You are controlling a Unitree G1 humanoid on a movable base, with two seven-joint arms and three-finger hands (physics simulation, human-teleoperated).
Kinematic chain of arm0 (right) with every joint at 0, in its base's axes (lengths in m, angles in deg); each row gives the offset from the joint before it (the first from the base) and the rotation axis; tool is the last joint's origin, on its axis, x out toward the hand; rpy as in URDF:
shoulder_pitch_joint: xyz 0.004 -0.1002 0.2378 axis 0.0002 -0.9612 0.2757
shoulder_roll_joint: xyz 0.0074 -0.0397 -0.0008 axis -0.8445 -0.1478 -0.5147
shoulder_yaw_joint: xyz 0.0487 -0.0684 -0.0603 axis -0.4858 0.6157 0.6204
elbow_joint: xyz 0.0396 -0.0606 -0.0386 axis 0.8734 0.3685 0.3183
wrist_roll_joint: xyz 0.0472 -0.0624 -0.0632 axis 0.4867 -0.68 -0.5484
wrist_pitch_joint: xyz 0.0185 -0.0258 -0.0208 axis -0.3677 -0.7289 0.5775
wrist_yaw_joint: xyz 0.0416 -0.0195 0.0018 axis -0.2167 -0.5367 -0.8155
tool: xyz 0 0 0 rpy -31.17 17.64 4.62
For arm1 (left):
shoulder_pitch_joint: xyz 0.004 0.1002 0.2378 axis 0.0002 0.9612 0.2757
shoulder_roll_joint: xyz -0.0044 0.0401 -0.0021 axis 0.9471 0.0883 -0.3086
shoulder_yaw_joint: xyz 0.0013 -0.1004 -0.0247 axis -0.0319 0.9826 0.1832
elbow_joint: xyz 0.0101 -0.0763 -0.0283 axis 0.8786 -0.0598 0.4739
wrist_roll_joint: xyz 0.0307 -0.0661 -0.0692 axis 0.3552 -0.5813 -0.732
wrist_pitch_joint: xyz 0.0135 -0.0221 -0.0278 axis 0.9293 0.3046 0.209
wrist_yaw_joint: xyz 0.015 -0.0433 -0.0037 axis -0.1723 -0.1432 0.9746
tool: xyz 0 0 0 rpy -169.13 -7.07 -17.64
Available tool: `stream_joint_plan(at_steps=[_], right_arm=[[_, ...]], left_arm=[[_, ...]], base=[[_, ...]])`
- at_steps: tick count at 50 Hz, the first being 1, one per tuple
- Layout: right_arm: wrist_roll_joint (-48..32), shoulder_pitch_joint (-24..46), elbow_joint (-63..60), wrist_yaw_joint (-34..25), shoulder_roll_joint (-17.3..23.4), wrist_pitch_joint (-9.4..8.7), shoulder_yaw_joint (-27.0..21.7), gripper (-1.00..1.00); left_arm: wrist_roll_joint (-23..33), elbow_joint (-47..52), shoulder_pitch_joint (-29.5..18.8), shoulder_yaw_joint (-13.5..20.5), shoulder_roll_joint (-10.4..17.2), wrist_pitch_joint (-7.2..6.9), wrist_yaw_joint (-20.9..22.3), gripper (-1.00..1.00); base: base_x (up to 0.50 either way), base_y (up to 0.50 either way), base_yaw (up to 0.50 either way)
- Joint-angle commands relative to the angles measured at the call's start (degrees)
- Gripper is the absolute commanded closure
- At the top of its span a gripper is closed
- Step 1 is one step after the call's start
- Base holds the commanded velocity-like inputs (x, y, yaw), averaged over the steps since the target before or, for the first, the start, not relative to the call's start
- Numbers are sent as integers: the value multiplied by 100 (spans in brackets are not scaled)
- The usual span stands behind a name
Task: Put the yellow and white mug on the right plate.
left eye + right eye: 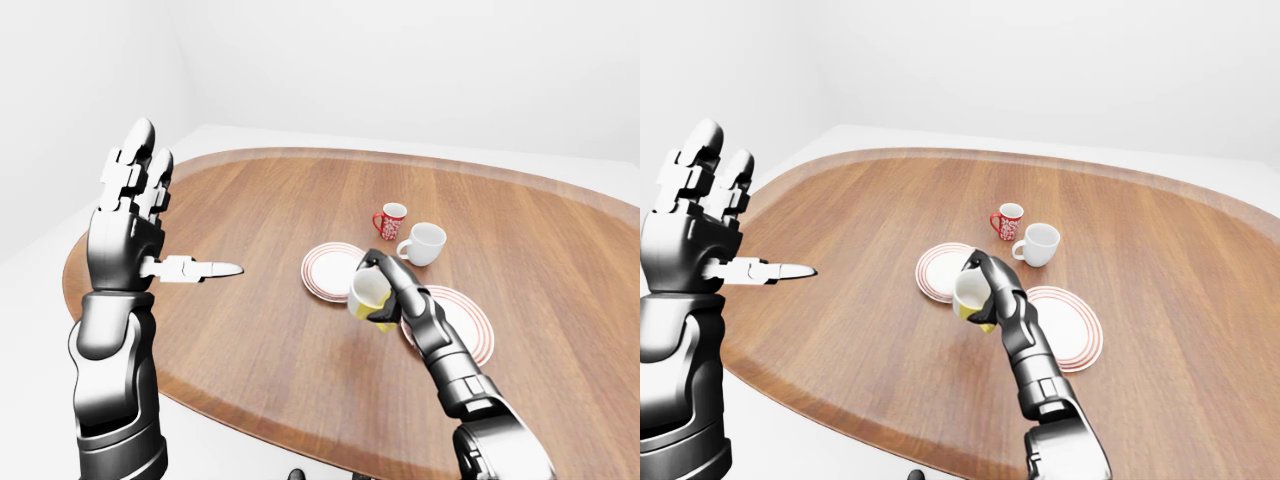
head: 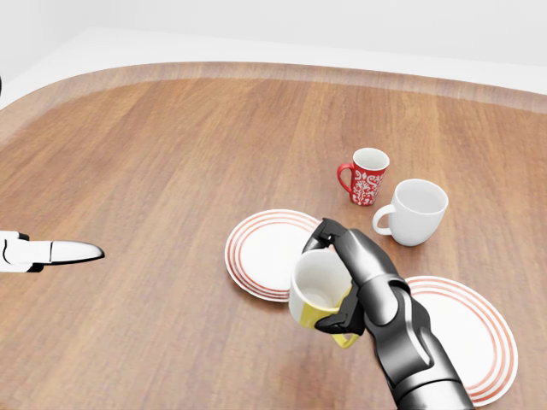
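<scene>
Right robot hand (image 2: 340,286) grips yellow/white mug (image 2: 319,292) betw left plate (image 2: 256,249) & right plate (image 2: 479,342).

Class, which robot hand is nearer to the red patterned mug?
Right. The right robot hand, gripping the yellow and white mug, sits just below the red patterned mug; the left robot hand is raised far left.

Glossy wood-grain table (image 2: 171,154), seemingly glazed ceramic mug (image 2: 318,290), shiny dark metallic right hand (image 2: 363,278).

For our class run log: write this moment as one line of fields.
right hand: shut on yellow and white mug | mug: airborne between plates | right plate: bare | left hand: open, raised
</scene>
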Motion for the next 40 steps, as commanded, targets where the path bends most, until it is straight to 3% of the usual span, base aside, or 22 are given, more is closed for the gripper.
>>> stream_joint_plan(at_steps=[1, 40], right_arm=[[-157, 176, 238, 34, 268, 0, -172, 100], [175, 507, 978, -66, 1286, 0, -656, 100]], left_arm=[[6, -15, 1, -1, -2, 0, 3, -89], [75, -69, 34, -42, -37, 0, 20, -89]], base=[[0, 0, 0], [0, 0, 0]])
